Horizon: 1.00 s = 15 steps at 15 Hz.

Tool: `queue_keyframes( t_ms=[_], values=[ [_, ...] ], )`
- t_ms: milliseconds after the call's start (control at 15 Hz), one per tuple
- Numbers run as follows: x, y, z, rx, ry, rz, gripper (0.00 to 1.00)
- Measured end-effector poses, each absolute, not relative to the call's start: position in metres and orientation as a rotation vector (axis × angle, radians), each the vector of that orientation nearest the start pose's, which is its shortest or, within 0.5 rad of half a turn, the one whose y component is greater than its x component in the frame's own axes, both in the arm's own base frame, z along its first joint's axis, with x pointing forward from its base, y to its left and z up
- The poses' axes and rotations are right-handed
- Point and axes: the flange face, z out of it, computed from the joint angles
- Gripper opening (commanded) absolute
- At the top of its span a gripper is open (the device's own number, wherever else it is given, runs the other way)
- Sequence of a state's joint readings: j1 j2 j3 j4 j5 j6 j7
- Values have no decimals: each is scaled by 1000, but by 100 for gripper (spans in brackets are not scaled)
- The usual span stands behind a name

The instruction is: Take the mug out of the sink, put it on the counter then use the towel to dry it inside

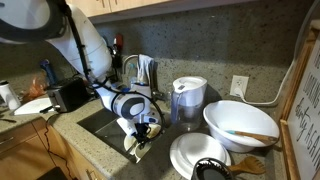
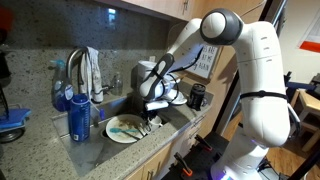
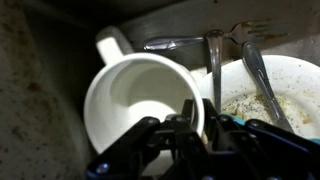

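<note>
Gripper is narrowed to a slim gap, with 1 finger inside the mug and 1 outside, pinching its wall. The mug stands upright in the sink, handle pointing away from the gripper. Just beside the outer finger lies a soiled plate carrying cutlery. Bare sink surface lies on the mug's opposite side.
</note>
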State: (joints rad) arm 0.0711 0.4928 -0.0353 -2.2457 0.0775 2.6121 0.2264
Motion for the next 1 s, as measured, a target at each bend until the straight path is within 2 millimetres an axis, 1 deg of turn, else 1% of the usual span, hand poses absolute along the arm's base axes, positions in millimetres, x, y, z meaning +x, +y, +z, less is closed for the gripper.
queue_keyframes(
  t_ms=[67,333,533,667,800,867,1000],
  values=[
    [522,18,135,-3110,398,197,3],
    [523,19,135,-3108,402,195,3],
    [526,13,146,-3091,424,184,3],
    [528,11,161,-3068,453,192,3],
    [528,13,171,-3043,456,208,3],
    [530,10,185,-3037,460,196,3],
    [534,4,219,-3014,462,163,3]
  ],
)
